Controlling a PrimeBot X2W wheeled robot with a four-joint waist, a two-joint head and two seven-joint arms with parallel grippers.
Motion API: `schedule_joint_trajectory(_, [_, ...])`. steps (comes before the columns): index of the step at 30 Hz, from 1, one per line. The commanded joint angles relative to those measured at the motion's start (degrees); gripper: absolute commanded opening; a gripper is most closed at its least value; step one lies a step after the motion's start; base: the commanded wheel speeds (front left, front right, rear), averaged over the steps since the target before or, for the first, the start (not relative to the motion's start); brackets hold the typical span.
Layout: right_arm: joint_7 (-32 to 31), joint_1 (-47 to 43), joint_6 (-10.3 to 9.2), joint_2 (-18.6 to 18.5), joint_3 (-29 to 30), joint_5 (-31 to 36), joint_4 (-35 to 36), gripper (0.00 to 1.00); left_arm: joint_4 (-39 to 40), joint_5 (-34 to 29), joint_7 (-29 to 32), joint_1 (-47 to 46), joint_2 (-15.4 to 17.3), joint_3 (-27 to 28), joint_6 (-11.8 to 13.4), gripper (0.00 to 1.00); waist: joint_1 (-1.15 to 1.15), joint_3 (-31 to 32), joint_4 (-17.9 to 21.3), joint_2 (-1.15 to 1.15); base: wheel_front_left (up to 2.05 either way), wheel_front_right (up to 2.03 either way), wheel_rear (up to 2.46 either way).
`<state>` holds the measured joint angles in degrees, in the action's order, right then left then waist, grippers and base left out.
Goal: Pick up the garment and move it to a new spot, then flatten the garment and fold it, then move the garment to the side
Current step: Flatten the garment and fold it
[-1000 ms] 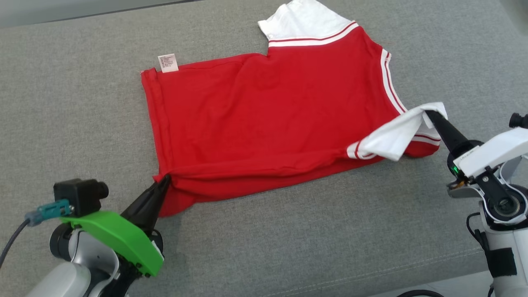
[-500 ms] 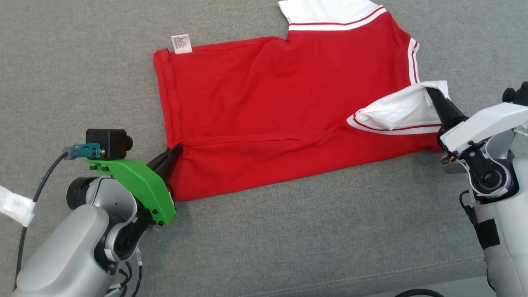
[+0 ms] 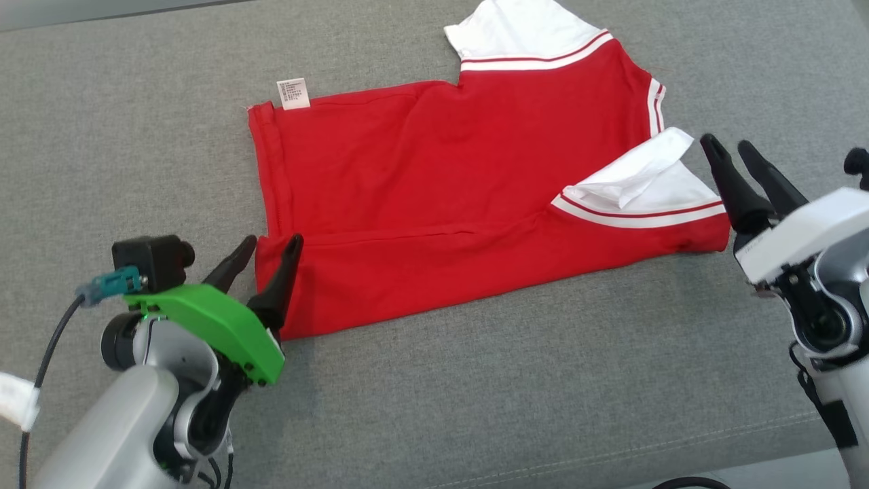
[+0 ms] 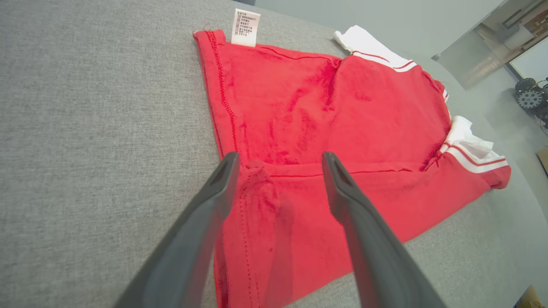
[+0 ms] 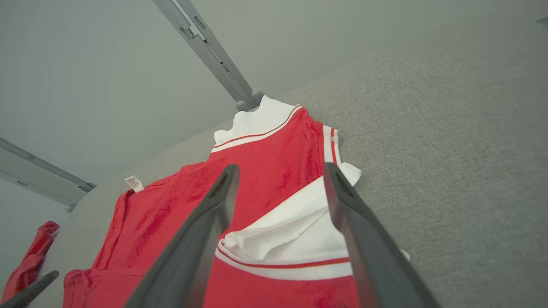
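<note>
First fold seemingly laid: our left fingers [image 3: 280,275], 8 o'clock, and right fingers [image 3: 730,183], 3 o'clock, gape empty; next we regrip the shirt [image 3: 441,204].

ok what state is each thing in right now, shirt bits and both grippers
red garment, flat on grey surface, near edge folded over
near sleeve, folded onto the red body
far sleeve, spread flat
care label, exposed at the hem
left gripper, open, astride hem corner
right gripper, open, beside near sleeve
</note>
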<state>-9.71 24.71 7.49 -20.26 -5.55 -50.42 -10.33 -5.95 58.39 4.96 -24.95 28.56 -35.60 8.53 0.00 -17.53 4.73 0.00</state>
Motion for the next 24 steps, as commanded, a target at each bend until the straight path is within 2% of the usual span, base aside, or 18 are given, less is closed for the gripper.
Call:
schedule_joint_trajectory(1, [0.37, -1.92, 0.0, -1.04, -0.41, 1.15, 0.98, 1.0, 1.25, -0.12, -0.53, 1.78, 0.62, 0.13, 0.59, 1.0, 0.0, 0.53, 0.56, 0.0, 0.0, 0.0, 0.0])
schedule_joint_trajectory(6, [0.85, -9.31, 0.0, -5.31, -0.55, 6.64, 5.86, 1.0, 9.94, -0.84, -1.1, 9.14, 3.45, -0.41, 4.35, 1.0, 0.0, -0.69, 1.01, 0.0, 0.0, 0.0, 0.0])
schedule_joint_trajectory(11, [1.05, -11.62, 0.0, -5.86, 0.7, 12.22, 3.84, 1.0, 10.41, -1.56, -0.55, 11.16, 4.3, -1.01, 6.63, 1.0, 0.0, -2.12, 1.02, 0.0, 0.0, 0.0, 0.0])
schedule_joint_trajectory(17, [0.26, -8.56, 0.0, -4.28, 0.1, 15.02, -0.16, 1.0, 7.6, -1.36, 0.26, 9.88, 4.54, -0.69, 7.23, 1.0, 0.0, -2.92, 0.94, 0.0, 0.0, 0.0, 0.0])
schedule_joint_trajectory(24, [-0.64, -4.52, 0.0, -3.81, -0.62, 14.38, -6.68, 1.0, 4.5, 0.55, 1.16, 8.89, 3.35, -0.83, 5.37, 1.0, 0.0, -3.81, -0.3, 0.0, 0.0, 0.0, 0.0])
